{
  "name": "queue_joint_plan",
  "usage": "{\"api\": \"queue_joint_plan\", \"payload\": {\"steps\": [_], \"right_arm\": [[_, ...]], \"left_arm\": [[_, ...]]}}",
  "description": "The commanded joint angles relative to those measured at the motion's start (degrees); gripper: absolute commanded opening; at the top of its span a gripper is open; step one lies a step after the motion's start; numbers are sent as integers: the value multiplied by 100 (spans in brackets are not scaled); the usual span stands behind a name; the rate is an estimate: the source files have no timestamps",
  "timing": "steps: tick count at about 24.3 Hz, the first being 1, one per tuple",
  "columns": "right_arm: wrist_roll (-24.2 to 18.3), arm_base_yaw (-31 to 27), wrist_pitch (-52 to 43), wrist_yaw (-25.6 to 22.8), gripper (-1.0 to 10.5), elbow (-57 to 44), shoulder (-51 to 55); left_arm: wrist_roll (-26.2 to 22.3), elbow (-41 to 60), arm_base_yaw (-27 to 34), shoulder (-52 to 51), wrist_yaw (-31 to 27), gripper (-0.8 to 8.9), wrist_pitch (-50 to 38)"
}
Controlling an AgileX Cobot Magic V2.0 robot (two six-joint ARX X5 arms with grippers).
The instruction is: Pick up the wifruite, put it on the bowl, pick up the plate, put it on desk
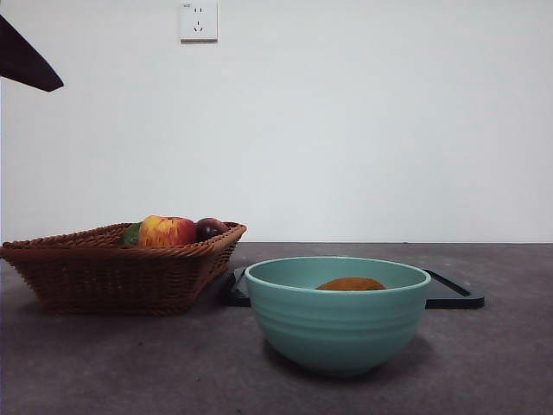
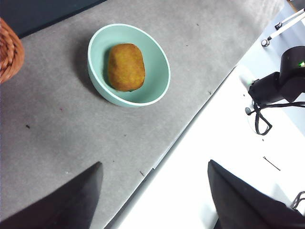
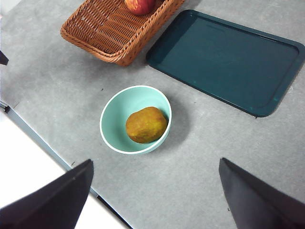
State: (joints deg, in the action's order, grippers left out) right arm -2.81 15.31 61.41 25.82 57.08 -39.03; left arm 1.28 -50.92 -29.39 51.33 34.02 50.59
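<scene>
Near the front edge of the desk [image 1: 104,363], in the front view, stands the teal bowl [image 1: 337,320], and the top of the orange-brown wifruite [image 1: 350,284] shows just above its rim. Behind the bowl lies a dark flat tray [image 1: 458,298], with its edge showing on both sides. Just beside the tray, toward the left side of the desk, sits a wicker basket [image 1: 121,272] that holds a red-yellow apple [image 1: 166,231] and a dark plum [image 1: 210,228]. A black arm tip [image 1: 26,62] shows at the upper left corner.

From the left wrist view, the left gripper [image 2: 155,191] hangs over the desk's edge with its jaws wide apart and nothing between them. The bowl [image 2: 159,90] lies well apart from it with the wifruite [image 2: 126,67] resting inside.

From the right wrist view, the right gripper [image 3: 155,193] hangs high above the desk, jaws spread and empty. The wifruite [image 3: 146,124] lies inside the bowl [image 3: 114,119], the basket [image 3: 114,28] and the tray [image 3: 228,59] beyond it, close together with a narrow gap between them.
</scene>
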Motion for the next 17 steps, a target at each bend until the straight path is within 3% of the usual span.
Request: {"api": "queue_joint_plan", "payload": {"steps": [1, 11, 17], "right_arm": [[-20, 20, -46, 4, 422, 98, -24], [149, 22, -20, 50, 422, 85, -136], [531, 66, -221, 190, 421, -339, -374]], "left_arm": [[-107, -31, -26, 28, 33, 344, -48], [-103, -31, -26, 28, 33, 344, -50], [-103, -31, -26, 28, 33, 344, -81]]}}
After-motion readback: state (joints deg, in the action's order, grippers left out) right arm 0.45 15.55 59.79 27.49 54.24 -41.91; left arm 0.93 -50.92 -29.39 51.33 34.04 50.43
